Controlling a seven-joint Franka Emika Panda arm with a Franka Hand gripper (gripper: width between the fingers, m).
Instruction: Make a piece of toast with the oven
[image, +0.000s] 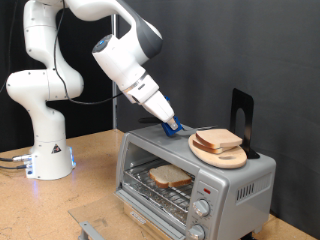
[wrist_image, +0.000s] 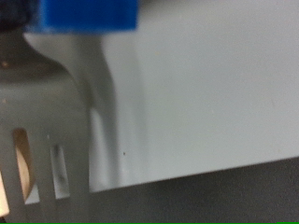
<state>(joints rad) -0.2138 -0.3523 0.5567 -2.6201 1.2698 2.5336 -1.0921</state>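
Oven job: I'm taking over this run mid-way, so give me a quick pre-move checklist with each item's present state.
1. A piece of toast lies on the rack inside the oven: ok.
2. Oven door shut: no; the glass front is folded down.
3. Gripper sits low over the oven's top, beside the round wooden board: ok.
4. Gripper free of any load: cannot tell; the fingertips are hidden in both views.
5. Second slice rests on the board, apart from the gripper: ok.
6. Knob setting: cannot tell, too small.
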